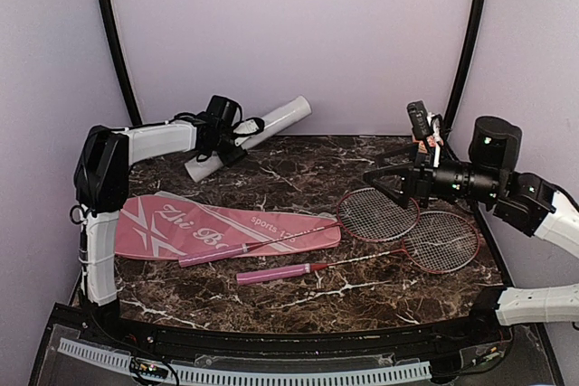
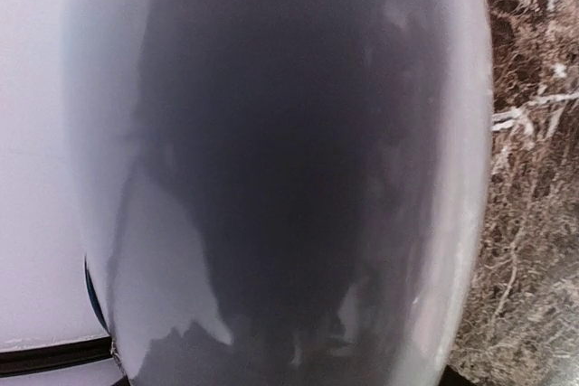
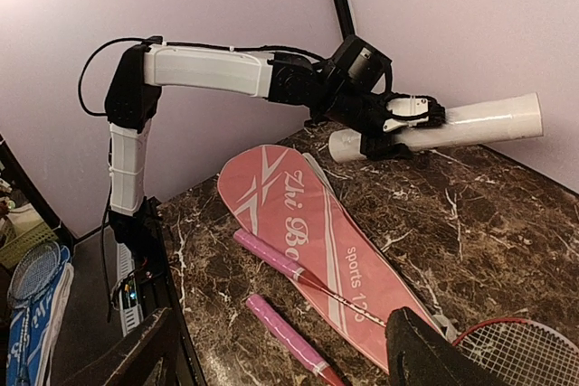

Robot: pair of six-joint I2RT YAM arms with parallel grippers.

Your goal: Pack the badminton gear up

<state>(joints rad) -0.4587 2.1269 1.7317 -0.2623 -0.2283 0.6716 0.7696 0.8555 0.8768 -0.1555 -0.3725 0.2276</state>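
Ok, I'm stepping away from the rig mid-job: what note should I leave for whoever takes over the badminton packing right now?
Left claw: shut on the white tube, held tilted at the back left.
Right claw: open, empty, above the head of the far racket.
Pink bag lies flat at left; the far racket lies partly on it, the near racket on the table in front.
Done: no racket in the bag yet.
Left: bag both rackets; no shuttlecocks in view.

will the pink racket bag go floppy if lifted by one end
Probably floppy: the thin pink fabric racket bag lies flat and limp. Likely light, so a push may bunch it. The red-framed racket with its shaft across it could shift.
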